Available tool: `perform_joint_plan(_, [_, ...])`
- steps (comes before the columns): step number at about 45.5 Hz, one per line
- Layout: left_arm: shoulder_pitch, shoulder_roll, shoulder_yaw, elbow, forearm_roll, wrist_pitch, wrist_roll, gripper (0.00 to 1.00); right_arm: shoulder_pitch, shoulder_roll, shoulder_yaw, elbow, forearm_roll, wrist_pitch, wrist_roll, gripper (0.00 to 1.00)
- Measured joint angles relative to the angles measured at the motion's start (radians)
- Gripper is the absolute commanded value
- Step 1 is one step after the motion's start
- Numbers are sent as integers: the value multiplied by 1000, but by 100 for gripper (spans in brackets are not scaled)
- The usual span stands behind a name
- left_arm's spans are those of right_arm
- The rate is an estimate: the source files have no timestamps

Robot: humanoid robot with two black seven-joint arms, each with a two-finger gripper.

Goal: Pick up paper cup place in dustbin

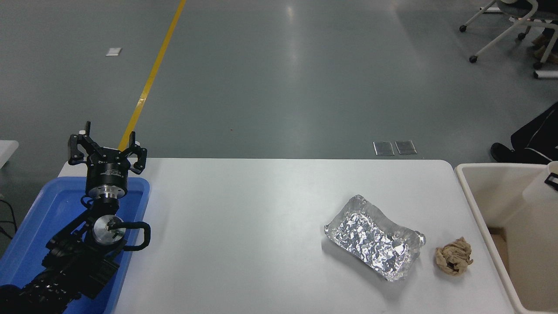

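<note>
At 8 o'clock the left black tool (pixel 106 147) stands parked over the blue plastic tray (pixel 39 209), its fingers spread apart and holding nothing. On the white counter (pixel 244 235), near 4 o'clock, lies the crinkled silver foil tray (pixel 375 238), and just beside it the crumpled brown paper ball (pixel 454 256). At 3 o'clock is the large cream-beige rectangular plastic dustbin (pixel 479 209). The small white paper cup (pixel 540 188) is above its inside, cut by the edge. Of the right tool (pixel 552 181) only a black bit shows against the cup; its state I cannot tell.
</note>
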Motion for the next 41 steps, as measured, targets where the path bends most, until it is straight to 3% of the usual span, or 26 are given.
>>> perform_joint_plan(4, [0, 0, 0, 0, -1, 0, -1, 99, -24, 20, 2, -12, 8, -26, -23, 0])
perform_joint_plan(6, [0, 0, 0, 0, -1, 0, -1, 99, -34, 30, 3, -18, 14, -38, -34, 8])
perform_joint_plan(10, [0, -1, 0, 0, -1, 0, -1, 99, -48, 42, 3, -25, 25, -51, -47, 37])
perform_joint_plan(15, [0, -1, 0, 0, -1, 0, -1, 99, -63, 51, 4, -30, 35, -62, -57, 96])
perform_joint_plan(16, [0, -1, 0, 0, -1, 0, -1, 99, -67, 53, 5, -31, 38, -64, -59, 100])
perform_joint_plan(41, [0, -1, -1, 0, -1, 0, -1, 99, -81, 58, 8, -19, 153, -76, -71, 100])
